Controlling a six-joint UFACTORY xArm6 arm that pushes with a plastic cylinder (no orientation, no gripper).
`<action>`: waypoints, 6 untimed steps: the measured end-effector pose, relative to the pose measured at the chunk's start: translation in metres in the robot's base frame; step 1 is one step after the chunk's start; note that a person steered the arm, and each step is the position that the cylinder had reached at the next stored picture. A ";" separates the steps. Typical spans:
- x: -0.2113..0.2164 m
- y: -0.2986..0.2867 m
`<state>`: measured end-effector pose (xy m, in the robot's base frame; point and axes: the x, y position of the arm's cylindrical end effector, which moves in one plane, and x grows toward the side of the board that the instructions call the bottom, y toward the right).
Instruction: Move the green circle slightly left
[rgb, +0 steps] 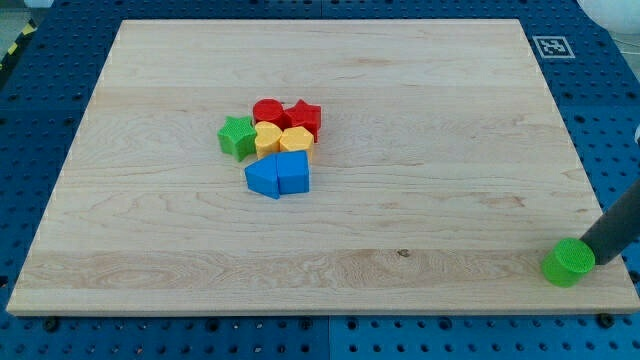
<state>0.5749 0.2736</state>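
The green circle (569, 263) is a short green cylinder near the board's bottom right corner. My rod comes in from the view's right edge, and my tip (600, 262) rests just right of the green circle, touching or almost touching its right side. The very end of the tip is partly hidden behind the circle's edge.
A tight cluster sits left of the board's middle: a green star (237, 136), a red circle (267, 111), a red star (303, 116), two yellow blocks (283, 139) and two blue blocks (277, 175). The wooden board (320, 250) lies on a blue pegboard; a marker tag (551, 46) lies beside its top right corner.
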 end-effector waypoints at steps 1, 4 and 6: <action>0.028 0.034; -0.032 -0.072; -0.002 0.005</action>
